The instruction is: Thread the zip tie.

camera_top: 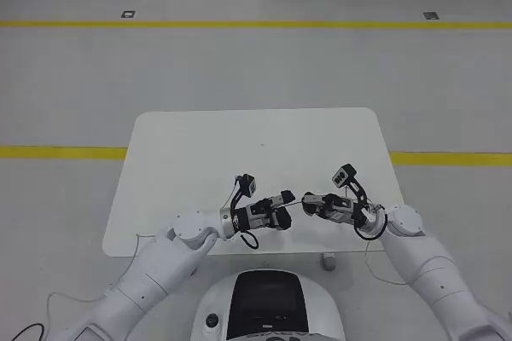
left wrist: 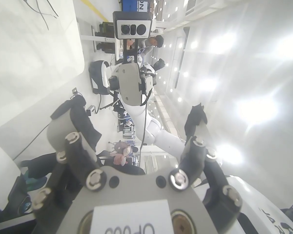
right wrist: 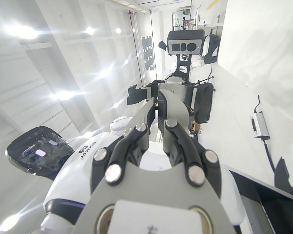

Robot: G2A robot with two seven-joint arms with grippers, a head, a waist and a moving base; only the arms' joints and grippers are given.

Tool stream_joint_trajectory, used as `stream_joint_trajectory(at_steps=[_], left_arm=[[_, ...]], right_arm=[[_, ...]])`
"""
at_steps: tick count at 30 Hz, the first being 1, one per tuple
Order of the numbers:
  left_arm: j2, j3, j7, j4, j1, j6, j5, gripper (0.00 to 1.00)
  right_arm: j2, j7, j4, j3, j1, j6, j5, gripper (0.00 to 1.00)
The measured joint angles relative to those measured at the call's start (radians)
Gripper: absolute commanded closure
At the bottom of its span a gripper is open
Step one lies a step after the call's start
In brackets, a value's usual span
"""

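Both grippers hang close together over the front part of the white table (camera_top: 256, 141), tips facing each other. My right gripper (camera_top: 309, 202) (right wrist: 157, 97) is shut, and a thin dark zip tie (camera_top: 292, 199) sticks out from it toward my left gripper (camera_top: 285, 210) (left wrist: 133, 109). The left fingers (left wrist: 70, 113) are spread wide, facing the right gripper's tip, touching nothing. A thin black strand (left wrist: 143, 127), probably the tie, runs from the right gripper in between them. The grip point itself is hidden.
Several spare zip ties (left wrist: 40, 8) lie crossed on the table farther back. The table's front edge is just below the grippers. A grey power brick (right wrist: 258, 125) with its cable lies on the floor, and a small object (camera_top: 328, 260) sits by the table's front.
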Motion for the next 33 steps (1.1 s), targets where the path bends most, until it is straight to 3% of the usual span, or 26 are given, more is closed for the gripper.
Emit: stream_joint_trajectory(at_steps=[11,15,33], left_arm=[[0.001,0.003,-0.001,0.000,0.000,-0.001,0.000,0.00],[0.001,0.005,-0.002,0.001,-0.001,-0.001,-0.001,0.07],[0.002,0.008,0.002,0.004,-0.005,0.002,-0.005,0.04]], right_arm=[[-0.007,0.003,0.011,-0.001,0.006,0.004,-0.006,1.00],[-0.009,0.004,0.013,-0.001,0.006,0.005,-0.008,1.00],[-0.013,0.015,0.007,0.017,-0.001,0.002,-0.014,1.00]])
